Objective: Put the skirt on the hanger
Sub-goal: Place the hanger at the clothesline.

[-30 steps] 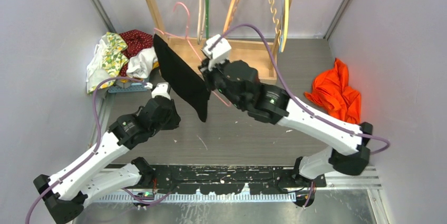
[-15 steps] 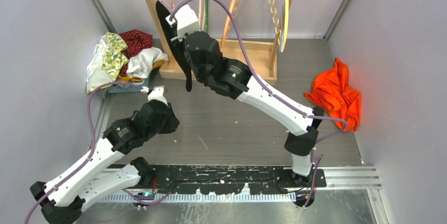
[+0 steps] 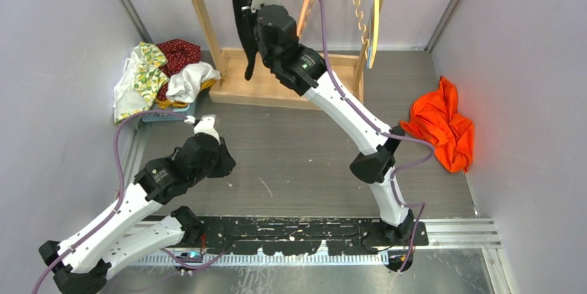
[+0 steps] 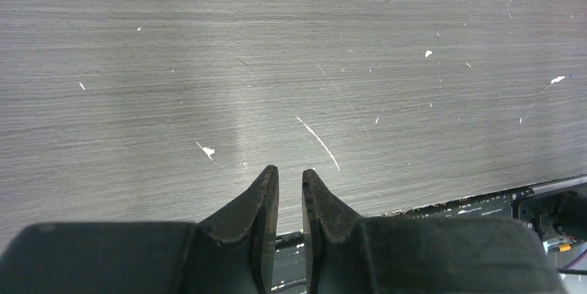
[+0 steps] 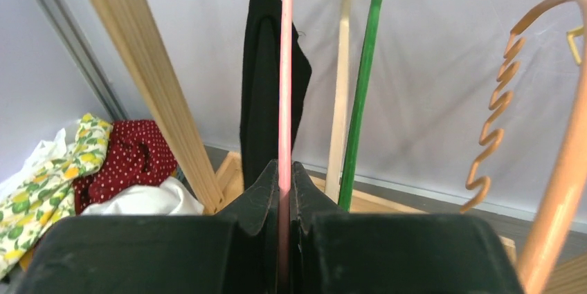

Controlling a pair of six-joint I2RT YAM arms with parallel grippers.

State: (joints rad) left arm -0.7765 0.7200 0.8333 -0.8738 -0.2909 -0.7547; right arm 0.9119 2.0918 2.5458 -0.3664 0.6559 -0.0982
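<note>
The black skirt (image 3: 241, 17) hangs on a pink hanger (image 5: 284, 86), lifted high at the wooden rack (image 3: 197, 10) at the back. My right gripper (image 3: 253, 10) is shut on the hanger's pink rod, which runs straight up between its fingers in the right wrist view (image 5: 284, 169). There the skirt (image 5: 263, 79) drapes just left of and behind the rod. My left gripper (image 3: 223, 164) is low over the table's left side. Its jaws are nearly together and hold nothing in the left wrist view (image 4: 290, 173).
A green hanger (image 5: 363, 86), a cream one (image 5: 340, 86) and an orange spiral one (image 5: 495, 114) hang on the rack right of the pink one. A pile of patterned clothes (image 3: 163, 72) lies at the back left. An orange garment (image 3: 443, 124) lies at the right.
My right arm has swung the hanger with the skirt from over the table's middle up and back to the rack. My left arm has drawn back slightly.
</note>
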